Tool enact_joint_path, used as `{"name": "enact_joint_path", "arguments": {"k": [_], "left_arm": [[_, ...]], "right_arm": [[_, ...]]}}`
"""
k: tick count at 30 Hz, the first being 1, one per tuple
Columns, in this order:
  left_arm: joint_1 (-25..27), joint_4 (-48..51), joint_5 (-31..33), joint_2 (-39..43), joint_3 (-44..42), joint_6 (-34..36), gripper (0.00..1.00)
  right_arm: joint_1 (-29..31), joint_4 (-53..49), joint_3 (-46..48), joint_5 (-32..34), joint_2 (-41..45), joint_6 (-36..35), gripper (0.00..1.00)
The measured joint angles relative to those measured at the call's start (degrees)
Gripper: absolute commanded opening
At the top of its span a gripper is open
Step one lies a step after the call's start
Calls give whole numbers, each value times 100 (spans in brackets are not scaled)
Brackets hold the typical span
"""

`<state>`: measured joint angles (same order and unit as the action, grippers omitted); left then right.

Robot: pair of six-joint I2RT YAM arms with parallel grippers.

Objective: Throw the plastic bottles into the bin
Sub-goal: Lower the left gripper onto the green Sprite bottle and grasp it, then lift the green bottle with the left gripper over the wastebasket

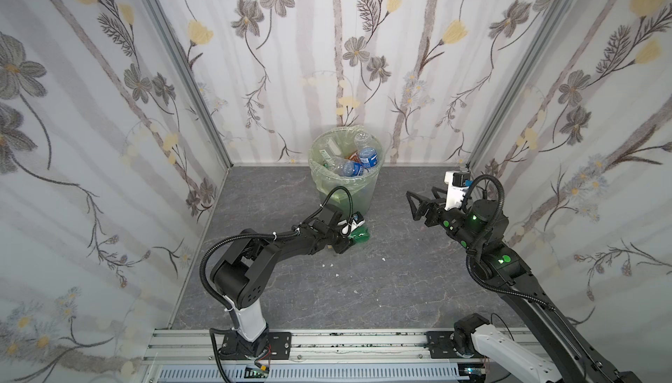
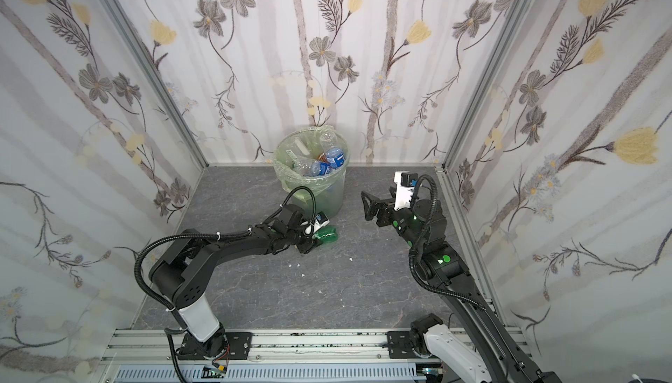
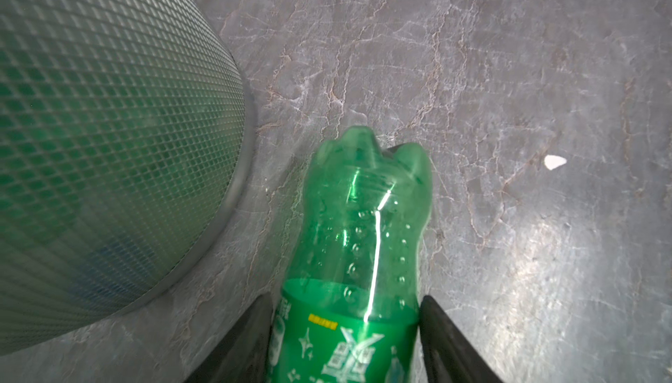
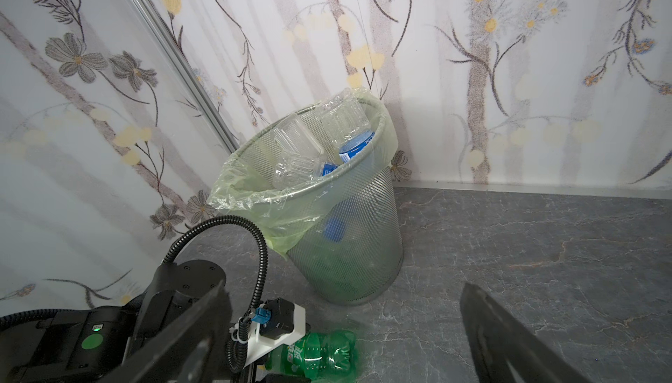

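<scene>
The green bottle (image 3: 356,239) is seen lying on its side on the floor (image 1: 363,290), just beside the base of the bin (image 1: 367,195). It is clasped at the label by the left gripper (image 3: 346,299), whose fingers are pressed to both its sides. Other bottles (image 1: 367,157) are heaped inside the bin. The right gripper (image 1: 414,204) is held spread wide and empty, apart from the bin.

The green translucent plastic bottle (image 3: 356,239) is glossy and dimpled. The round pale mesh bin (image 4: 363,224) looks like matt metal; its thin light-green plastic bag (image 4: 254,199) is crinkled and shiny. The grey veined stone-look desk (image 3: 509,72) has a dull sheen
</scene>
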<state>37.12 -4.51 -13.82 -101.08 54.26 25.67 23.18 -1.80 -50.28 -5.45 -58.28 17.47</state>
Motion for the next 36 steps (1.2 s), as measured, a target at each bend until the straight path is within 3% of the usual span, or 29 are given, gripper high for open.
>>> {"name": "enact_joint_path", "arguments": {"k": [5,10,15,19,22,29,36], "left_arm": [[127,31,17,-2,-28,-195,77],[221,101,35,-181,42,-337,79],[337,166,55,-411,179,-483,70],[437,179,87,-494,188,-612,55],[483,177,219,-431,149,-726,53],[780,267,678,389,-400,-1261,52],[870,304,1486,1982,-1198,-2295,52]], "right_arm": [[0,-4,0,0,11,0,98],[0,-39,0,-2,59,0,99],[-2,-57,0,0,162,0,98],[-7,-66,13,4,234,0,98],[-9,-83,33,24,256,0,98],[-15,-101,92,26,214,0,98],[-15,-120,164,26,179,-20,98]]}}
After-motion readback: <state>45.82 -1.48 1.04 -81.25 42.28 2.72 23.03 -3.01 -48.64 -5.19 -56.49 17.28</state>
